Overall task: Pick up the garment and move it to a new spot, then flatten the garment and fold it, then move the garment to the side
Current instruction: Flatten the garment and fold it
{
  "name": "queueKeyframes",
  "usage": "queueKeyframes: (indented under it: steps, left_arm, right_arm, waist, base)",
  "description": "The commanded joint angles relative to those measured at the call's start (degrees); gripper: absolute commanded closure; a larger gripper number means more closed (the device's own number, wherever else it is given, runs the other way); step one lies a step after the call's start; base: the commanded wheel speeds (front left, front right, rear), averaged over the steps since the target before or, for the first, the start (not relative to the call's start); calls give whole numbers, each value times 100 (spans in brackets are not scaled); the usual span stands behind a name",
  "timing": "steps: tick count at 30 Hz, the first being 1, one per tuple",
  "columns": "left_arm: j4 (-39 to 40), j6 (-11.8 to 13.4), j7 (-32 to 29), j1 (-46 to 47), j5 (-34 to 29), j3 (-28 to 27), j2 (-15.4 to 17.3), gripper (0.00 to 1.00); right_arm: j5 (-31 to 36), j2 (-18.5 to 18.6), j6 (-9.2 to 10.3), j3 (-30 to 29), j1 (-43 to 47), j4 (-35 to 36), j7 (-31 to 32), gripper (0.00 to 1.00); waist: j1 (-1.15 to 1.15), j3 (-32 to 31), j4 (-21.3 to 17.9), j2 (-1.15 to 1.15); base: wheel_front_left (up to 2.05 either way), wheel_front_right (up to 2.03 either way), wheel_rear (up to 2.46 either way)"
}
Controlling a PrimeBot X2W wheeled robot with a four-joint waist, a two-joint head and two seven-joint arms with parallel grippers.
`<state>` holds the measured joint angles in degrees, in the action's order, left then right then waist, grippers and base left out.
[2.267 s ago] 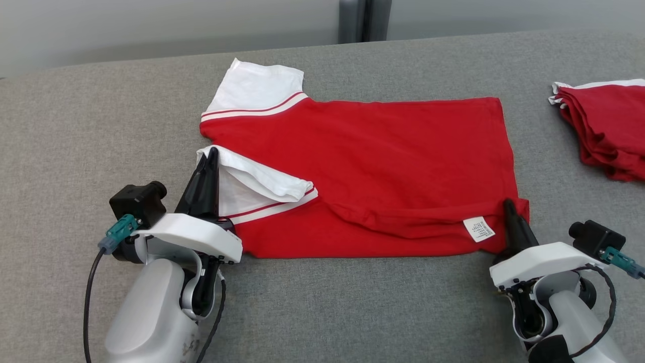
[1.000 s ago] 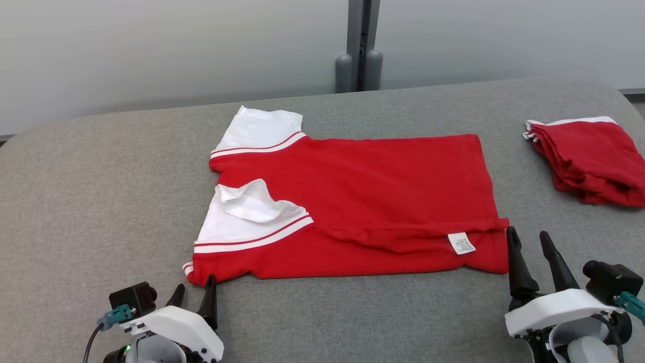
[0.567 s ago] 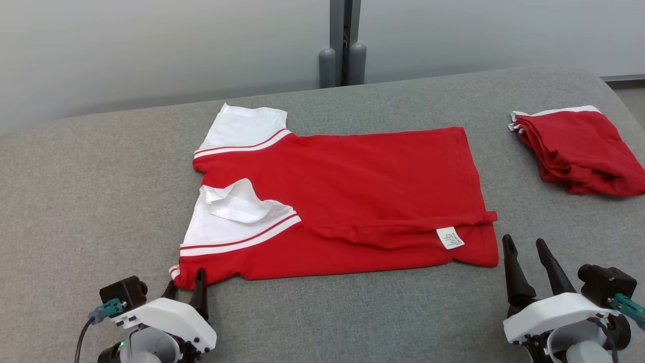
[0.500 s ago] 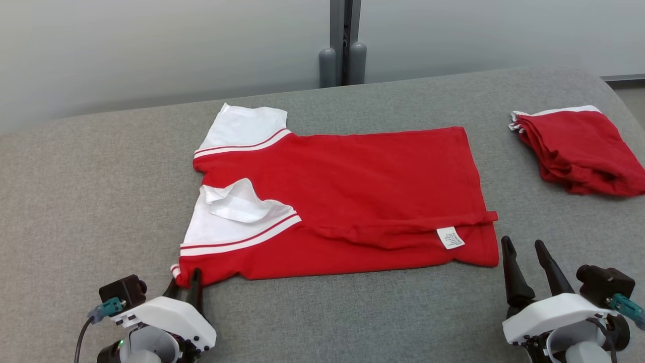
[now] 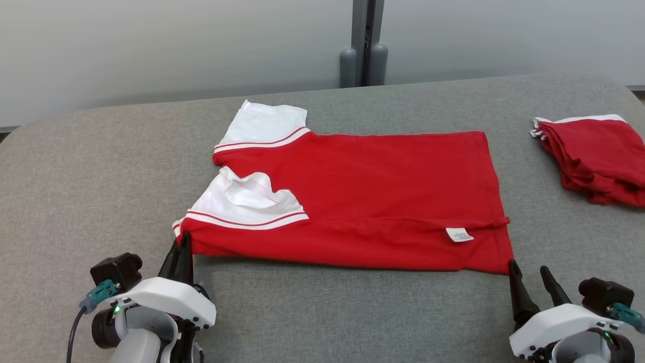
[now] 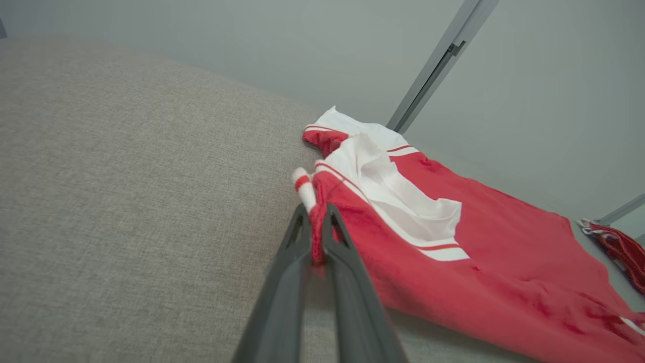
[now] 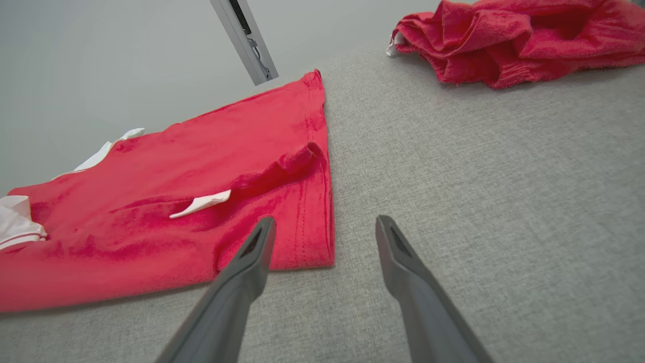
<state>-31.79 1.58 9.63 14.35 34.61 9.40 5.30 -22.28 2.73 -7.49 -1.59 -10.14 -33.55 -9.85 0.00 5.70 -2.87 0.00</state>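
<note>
The garment (image 5: 383, 191), a red T-shirt with white sleeves, lies folded lengthwise on the grey table (image 5: 75, 176). My left gripper (image 5: 182, 244) is shut on the garment's near left corner. In the left wrist view, red cloth (image 6: 453, 262) is pinched between the closed fingers of the left gripper (image 6: 316, 228). My right gripper (image 5: 527, 266) stands open at the near right corner. In the right wrist view that hem corner of the garment (image 7: 201, 166) lies between the spread fingers of the right gripper (image 7: 325, 221), with the left finger over the cloth.
A second pile of red cloth (image 5: 594, 156) sits at the table's right edge, also in the right wrist view (image 7: 514, 35). A white label (image 5: 458, 235) lies on the shirt near its right hem. A grey post (image 5: 364, 45) stands behind the table.
My left gripper has closed on the shirt's near left corner. The right gripper, still open, now has its fingers at the near right corner. The head camera has shifted.
</note>
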Motion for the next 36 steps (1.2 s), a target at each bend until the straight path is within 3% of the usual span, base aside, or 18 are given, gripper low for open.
queueKeyframes:
  steps: [1,8,14,15,16,17,18,19,27,36]
  left_arm:
    - [117,27,-13,-70,-21,-2,62,100]
    - [791,209,-186,-288,-58,12,165,100]
    - [1075,295,-320,-375,-68,79,185,100]
    - [1102,301,-334,-402,-66,86,186,100]
    - [1123,310,-324,-431,-69,90,194,100]
    - [1150,325,-321,-457,-77,94,204,100]
    - [1171,330,-310,-471,-88,97,214,100]
    - [1201,344,-304,-479,-90,97,225,100]
    - [1634,410,-313,-838,-61,107,285,100]
    - [2456,594,-638,-1778,-19,208,393,100]
  right_arm:
    - [-43,37,-2,-44,-78,-70,28,0]
    - [-11,35,-1,-46,-502,-827,115,0]
    - [-137,17,-2,354,-872,-1568,294,0]
    - [-171,16,-2,421,-909,-1651,290,34]
    - [-202,12,-2,480,-950,-1724,259,55]
    - [-247,8,-2,532,-988,-1778,203,65]
    - [-260,5,-2,561,-1024,-1817,146,87]
    - [-274,7,-2,566,-1069,-1857,80,100]
    - [-529,35,-2,454,-1028,-1626,-76,100]
    - [-671,428,-1,176,-5,-286,654,100]
  waist:
    - [0,13,40,0]
    - [0,76,156,0]
    - [0,90,222,0]
    - [0,88,226,0]
    - [0,84,228,0]
    - [0,82,229,0]
    - [0,78,229,0]
    - [0,71,230,0]
    - [0,-52,244,0]
    - [0,-166,258,0]
  base:
    - [0,0,0]
    - [0,0,0]
    - [0,0,0]
    - [0,0,0]
    - [0,0,0]
    - [0,0,0]
    - [0,0,0]
    - [0,0,0]
    - [0,0,0]
    - [0,0,0]
